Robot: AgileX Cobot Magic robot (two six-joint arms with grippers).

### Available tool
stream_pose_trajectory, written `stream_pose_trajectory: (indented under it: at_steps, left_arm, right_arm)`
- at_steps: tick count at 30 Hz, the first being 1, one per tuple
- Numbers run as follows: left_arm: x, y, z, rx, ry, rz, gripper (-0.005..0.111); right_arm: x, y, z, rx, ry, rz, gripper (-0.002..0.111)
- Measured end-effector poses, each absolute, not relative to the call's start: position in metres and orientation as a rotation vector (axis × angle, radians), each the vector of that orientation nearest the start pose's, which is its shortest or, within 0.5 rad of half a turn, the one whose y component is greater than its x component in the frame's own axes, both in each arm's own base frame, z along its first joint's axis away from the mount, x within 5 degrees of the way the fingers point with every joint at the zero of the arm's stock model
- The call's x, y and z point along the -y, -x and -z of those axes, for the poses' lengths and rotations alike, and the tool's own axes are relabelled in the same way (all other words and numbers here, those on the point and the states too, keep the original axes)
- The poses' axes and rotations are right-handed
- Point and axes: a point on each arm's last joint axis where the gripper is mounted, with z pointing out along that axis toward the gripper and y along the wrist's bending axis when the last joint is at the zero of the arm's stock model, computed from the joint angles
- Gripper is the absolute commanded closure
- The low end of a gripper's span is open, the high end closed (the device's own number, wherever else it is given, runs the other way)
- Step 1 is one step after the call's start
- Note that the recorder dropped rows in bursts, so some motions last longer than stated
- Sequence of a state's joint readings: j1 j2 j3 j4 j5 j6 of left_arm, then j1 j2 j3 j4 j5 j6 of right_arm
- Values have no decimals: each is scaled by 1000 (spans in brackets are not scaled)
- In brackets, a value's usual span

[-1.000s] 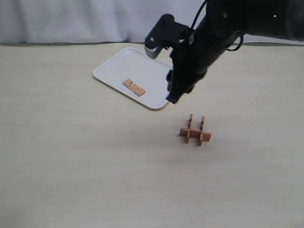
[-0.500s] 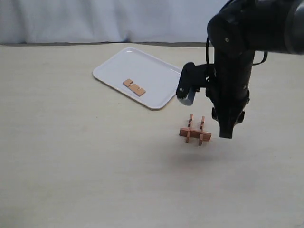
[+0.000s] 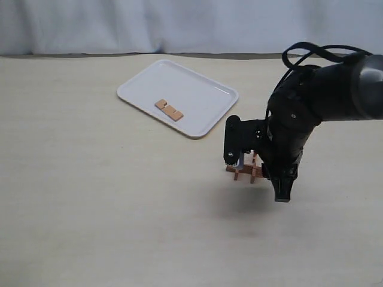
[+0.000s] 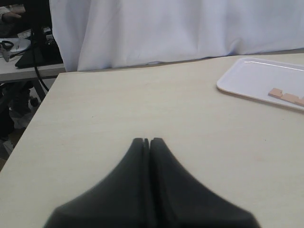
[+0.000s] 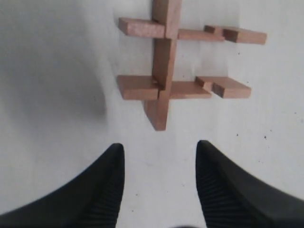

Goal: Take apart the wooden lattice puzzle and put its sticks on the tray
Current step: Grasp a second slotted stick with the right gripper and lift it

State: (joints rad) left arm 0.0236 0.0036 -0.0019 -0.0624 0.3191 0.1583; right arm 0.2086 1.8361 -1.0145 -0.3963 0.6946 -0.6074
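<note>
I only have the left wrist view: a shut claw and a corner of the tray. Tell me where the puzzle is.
Observer: The wooden lattice puzzle sits on the table, off the tray. In the exterior view it lies to the right of the tray and nearer the camera.
Operator: Report the right claw.
Observer: The right claw is open and empty. It is low over the table just short of the puzzle and does not touch it.
Operator: Describe the puzzle's state.
Observer: It is assembled. In the right wrist view its sticks cross and interlock, and none lies loose beside it.
</note>
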Motion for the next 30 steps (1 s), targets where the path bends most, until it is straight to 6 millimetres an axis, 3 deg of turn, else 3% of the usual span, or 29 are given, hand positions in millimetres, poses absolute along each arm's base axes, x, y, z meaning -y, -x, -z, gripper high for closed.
stream_pose_trajectory:
  at_steps: [10, 18, 20, 24, 30]
  left_arm:
    - [1, -54, -185, -1803, -82, -70, 107]
    - [1, -54, -185, -1803, -82, -70, 107]
    - [1, -54, -185, -1803, -82, -70, 107]
    - [1, -54, -185, -1803, -82, -70, 107]
    - [1, -54, -185, -1803, -82, -70, 107]
  right_arm:
    - [-48, -329, -124, -2627, 1565, 420, 63]
    - [-48, -330, -116, -2630, 1581, 415, 64]
    - [-48, -331, -117, -2622, 1581, 417, 71]
    - [-48, -332, -114, -2622, 1560, 422, 102]
    - [-48, -333, -113, -2648, 1504, 430, 104]
